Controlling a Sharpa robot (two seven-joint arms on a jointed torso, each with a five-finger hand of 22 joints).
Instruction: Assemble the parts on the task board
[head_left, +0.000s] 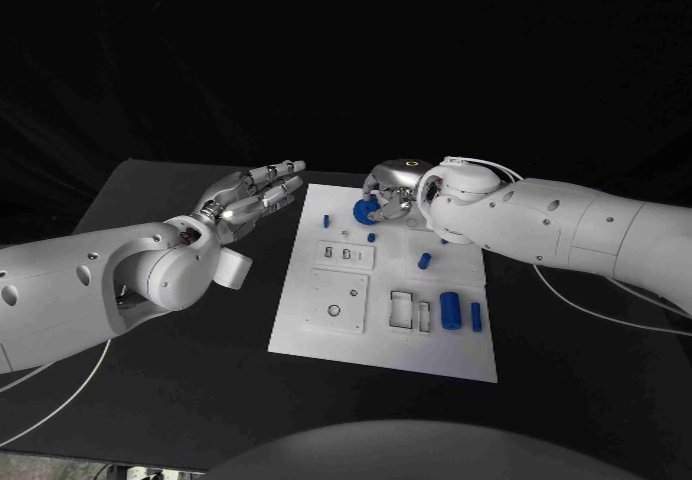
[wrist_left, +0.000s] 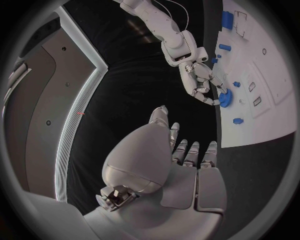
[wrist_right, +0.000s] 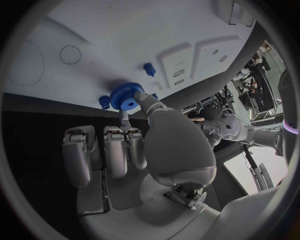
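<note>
Right wrist view, right hand (wrist_right: 147, 150) fingers (wrist_right: 145, 102) pinching gear (wrist_right: 127, 96)

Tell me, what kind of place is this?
Probably a robotics lab or test bench: a black table holds a white task board with small blue parts, and the right hand pinches a blue gear.

Head view looks down from above at the table (head_left: 173, 200), board (head_left: 325, 335) central. Left wrist view sits behind the left hand (wrist_left: 165, 170), board's edge off to the side. Right wrist view sits close over the board (wrist_right: 125, 45). All three share the board's far end.
</note>
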